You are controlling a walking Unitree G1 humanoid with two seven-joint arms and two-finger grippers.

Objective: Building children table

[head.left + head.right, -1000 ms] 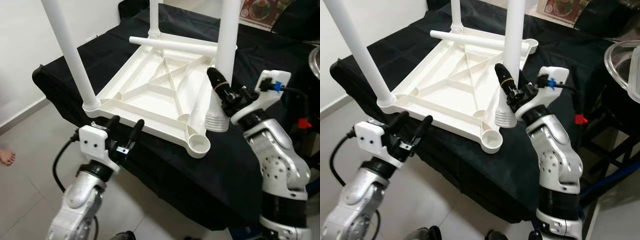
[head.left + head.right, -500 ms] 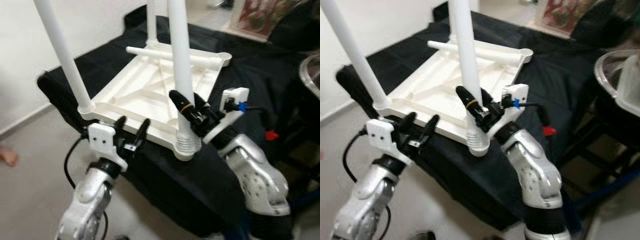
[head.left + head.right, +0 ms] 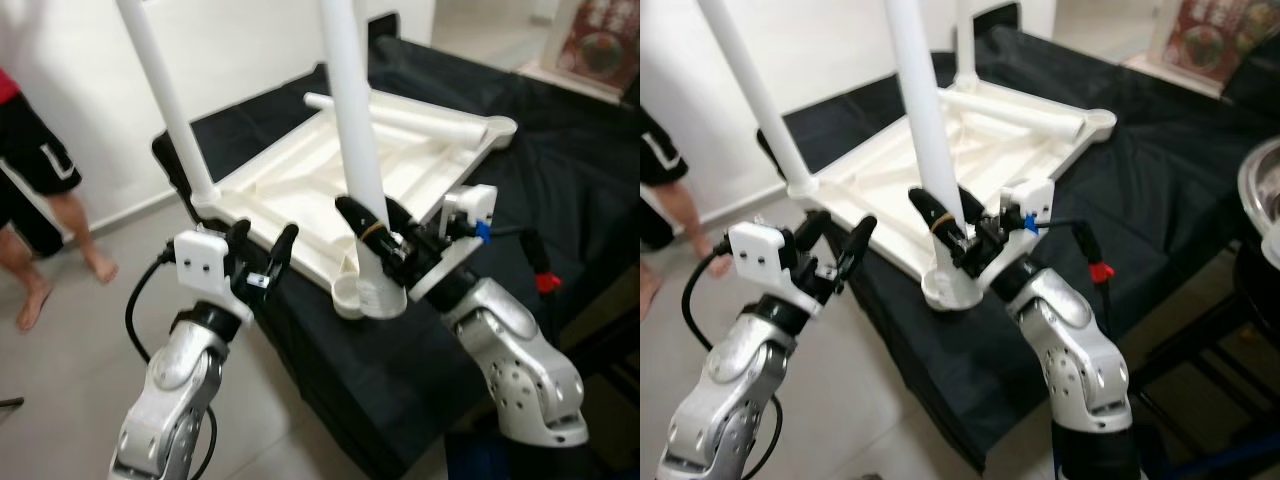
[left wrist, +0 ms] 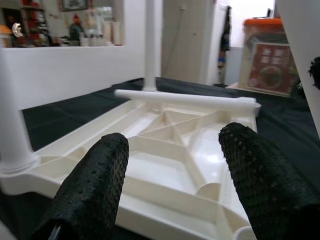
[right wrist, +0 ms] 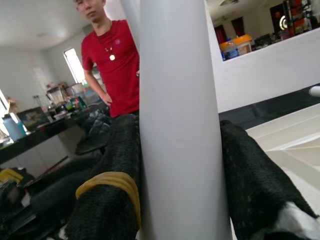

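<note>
A white plastic table top lies upside down on a black-draped table. One white leg stands at its left corner, another at the back, and a loose leg lies along the far edge. My right gripper is shut on a further upright leg. That leg's ribbed base sits at the near corner socket; I cannot tell whether it is seated. My left gripper is open, just in front of the top's near edge, with nothing in it.
A person in a red shirt and black shorts stands barefoot on the tiled floor at my left. A small red object is fixed to my right gripper's cable. A clear bowl stands at the right edge.
My right gripper carried the leg leftward, from the cloth beside the top to its near corner. The camera has swung, bringing the person into view. The left gripper stays open.
</note>
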